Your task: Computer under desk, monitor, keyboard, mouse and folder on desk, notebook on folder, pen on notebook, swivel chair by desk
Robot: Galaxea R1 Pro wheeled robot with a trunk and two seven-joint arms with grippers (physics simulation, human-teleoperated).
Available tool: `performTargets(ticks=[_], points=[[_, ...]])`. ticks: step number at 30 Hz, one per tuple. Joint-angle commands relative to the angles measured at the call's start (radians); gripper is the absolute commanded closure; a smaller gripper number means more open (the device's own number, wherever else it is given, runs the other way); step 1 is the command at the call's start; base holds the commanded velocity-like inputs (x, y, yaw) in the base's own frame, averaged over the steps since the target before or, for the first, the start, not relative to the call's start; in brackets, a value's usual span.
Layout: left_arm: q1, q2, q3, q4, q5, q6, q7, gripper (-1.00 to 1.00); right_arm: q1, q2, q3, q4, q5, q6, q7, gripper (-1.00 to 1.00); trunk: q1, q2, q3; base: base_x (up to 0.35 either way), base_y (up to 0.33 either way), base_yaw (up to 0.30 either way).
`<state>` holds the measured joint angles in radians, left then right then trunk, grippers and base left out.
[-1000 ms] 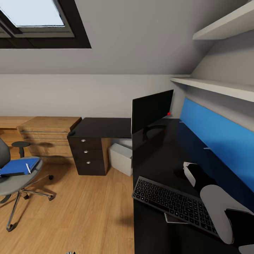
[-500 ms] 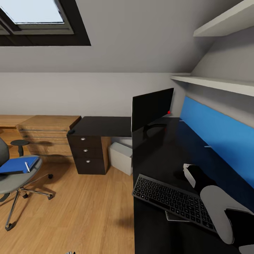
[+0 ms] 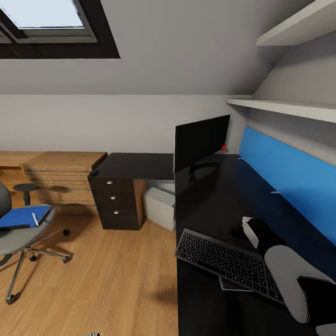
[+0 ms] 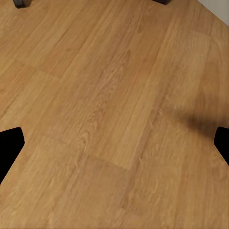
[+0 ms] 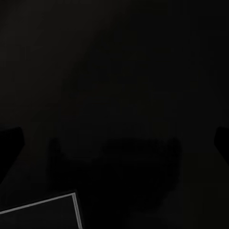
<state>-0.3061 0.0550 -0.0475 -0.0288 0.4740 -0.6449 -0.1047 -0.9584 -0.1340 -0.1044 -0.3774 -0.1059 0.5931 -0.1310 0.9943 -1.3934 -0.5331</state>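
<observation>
The monitor (image 3: 200, 142) stands on the black desk (image 3: 210, 200). The keyboard (image 3: 228, 263) lies at the desk's near end, with a thin flat pad (image 3: 229, 285), apparently the notebook, sticking out from under it. A small dark mouse (image 3: 94, 174) sits at the far left corner of the desk above the drawers. The white computer (image 3: 160, 207) stands under the desk. On the swivel chair (image 3: 16, 238) at the left lies the blue folder (image 3: 18, 218) with the pen (image 3: 35, 219) on it. My right gripper (image 3: 251, 231) (image 5: 114, 143) hangs open over the desk beside the keyboard. My left gripper (image 4: 114, 145) is open above bare floor.
A light wooden drawer chest (image 3: 63, 179) stands left of the desk, with the swivel chair's black armrest (image 3: 25, 190) in front of it. A blue wall panel (image 3: 284, 175) and white shelves (image 3: 289, 112) run along the desk's right side. Wood floor (image 3: 107, 275) lies between chair and desk.
The whole picture has shifted slightly, so the camera moved. None of the things or the arms has visibly moved.
</observation>
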Motion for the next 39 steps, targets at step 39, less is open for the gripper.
performTargets(ticks=[39], points=[[-0.001, 0.028, -0.005, 0.001, 0.089, -0.002, -0.011, -1.0, 0.0, 0.004, 0.0, 0.035, -0.011, 0.004, -0.006, -1.0, 0.0, -0.001, -0.001, 0.0, 0.0, 0.0]])
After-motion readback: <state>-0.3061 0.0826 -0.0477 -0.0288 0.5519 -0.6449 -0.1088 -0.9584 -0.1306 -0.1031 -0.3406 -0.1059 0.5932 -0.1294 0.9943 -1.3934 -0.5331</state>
